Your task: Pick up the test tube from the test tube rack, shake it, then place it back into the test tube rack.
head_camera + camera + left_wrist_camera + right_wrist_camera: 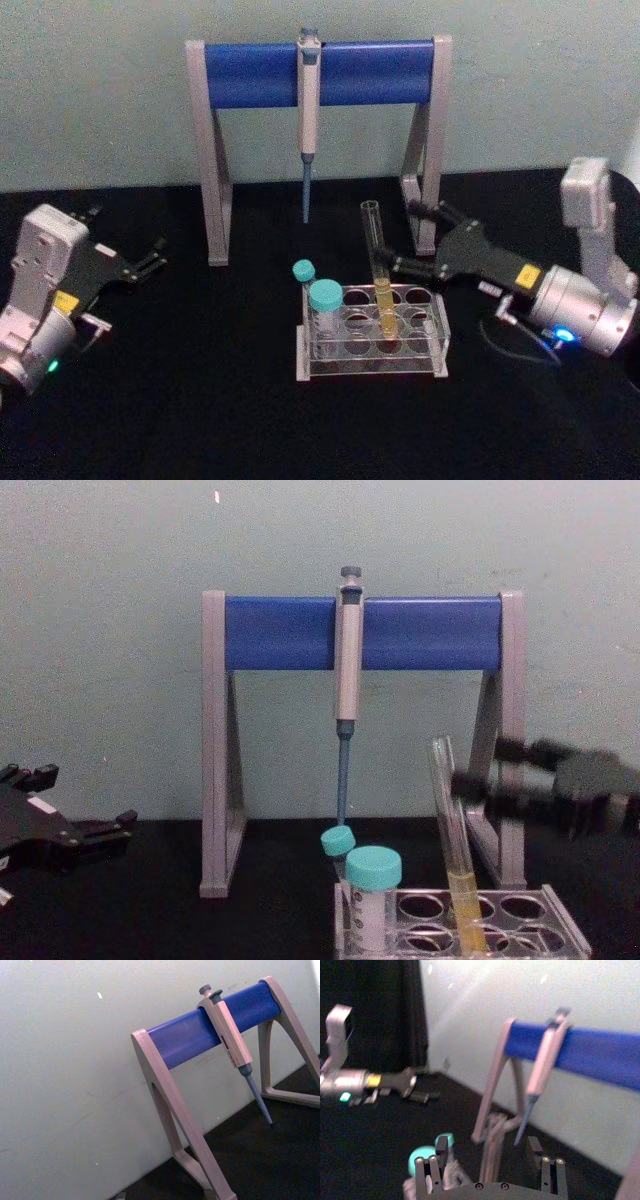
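Tube [378, 262] stands tilted in the rack [372, 322], just left of the right gripper [408, 238], whose jaws are spread and not touching it. Left gripper [150, 257] rests spread, far left. No writing is readable.

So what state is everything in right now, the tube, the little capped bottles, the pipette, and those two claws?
Test tube: uncapped, leaning in the test tube rack, yellow liquid in its lower part.
Teal-capped vials: capped, the larger upright in the rack, the smaller leaning at its back left corner.
Pipette: hanging on the pipette stand.
Right gripper: open, beside the tube, not gripping it.
Left gripper: open, off to the left, away from the rack.
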{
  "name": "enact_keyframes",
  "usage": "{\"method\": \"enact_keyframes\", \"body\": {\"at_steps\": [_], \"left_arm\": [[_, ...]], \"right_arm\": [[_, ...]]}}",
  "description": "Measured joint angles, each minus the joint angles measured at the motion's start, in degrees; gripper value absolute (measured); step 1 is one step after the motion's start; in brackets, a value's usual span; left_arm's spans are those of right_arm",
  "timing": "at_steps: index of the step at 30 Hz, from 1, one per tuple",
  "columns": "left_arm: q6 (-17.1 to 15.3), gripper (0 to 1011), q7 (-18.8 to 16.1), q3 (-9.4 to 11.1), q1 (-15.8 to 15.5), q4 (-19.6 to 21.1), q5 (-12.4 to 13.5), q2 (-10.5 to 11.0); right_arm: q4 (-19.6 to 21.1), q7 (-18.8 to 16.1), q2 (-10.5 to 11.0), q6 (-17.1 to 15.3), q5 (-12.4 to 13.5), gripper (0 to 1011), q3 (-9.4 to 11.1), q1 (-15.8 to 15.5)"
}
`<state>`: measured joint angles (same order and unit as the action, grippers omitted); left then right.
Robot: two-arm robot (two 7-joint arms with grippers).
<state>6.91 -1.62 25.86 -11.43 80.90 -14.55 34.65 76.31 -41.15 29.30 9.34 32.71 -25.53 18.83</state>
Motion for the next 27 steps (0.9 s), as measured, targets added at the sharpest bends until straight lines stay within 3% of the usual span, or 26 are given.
{"method": "enact_keyframes", "body": {"at_steps": [3, 4, 5, 7, 9, 12, 15, 18, 21, 27], "left_arm": [[0.0, 1001, 0.0, 0.0, 0.0, 0.0, 0.0, 0.0], [0.0, 1001, 0.0, 0.0, 0.0, 0.0, 0.0, 0.0], [0.0, 1001, 0.0, 0.0, 0.0, 0.0, 0.0, 0.0], [0.0, 1001, 0.0, 0.0, 0.0, 0.0, 0.0, 0.0], [0.0, 1001, 0.0, 0.0, 0.0, 0.0, 0.0, 0.0], [0.0, 1001, 0.0, 0.0, 0.0, 0.0, 0.0, 0.0], [0.0, 1001, 0.0, 0.0, 0.0, 0.0, 0.0, 0.0], [0.0, 1001, 0.0, 0.0, 0.0, 0.0, 0.0, 0.0], [0.0, 1001, 0.0, 0.0, 0.0, 0.0, 0.0, 0.0], [0.0, 1001, 0.0, 0.0, 0.0, 0.0, 0.0, 0.0]], "right_arm": [[1.9, 2.5, -0.3, 0.5, 1.3, 1000, 2.2, -1.3], [3.1, 4.8, -0.5, 0.7, 1.5, 1000, 3.5, -2.1], [3.1, 4.8, -0.5, 0.7, 1.5, 1000, 3.5, -2.1], [4.9, 9.0, -0.9, 0.6, 0.9, 1000, 5.1, -3.4], [6.2, 13.3, -1.3, 0.3, -0.7, 1000, 6.3, -4.3], [8.2, 23.6, -2.3, -1.8, -6.1, 1000, 7.9, -5.9], [8.5, 28.9, -2.9, -4.0, -9.5, 1000, 8.3, -6.4], [7.6, 35.2, -3.9, -8.3, -13.9, 1000, 8.3, -6.9], [6.6, 37.6, -4.6, -10.6, -15.8, 1000, 8.2, -7.3], [4.6, 39.2, -5.6, -13.4, -17.8, 1000, 7.8, -8.1]]}}
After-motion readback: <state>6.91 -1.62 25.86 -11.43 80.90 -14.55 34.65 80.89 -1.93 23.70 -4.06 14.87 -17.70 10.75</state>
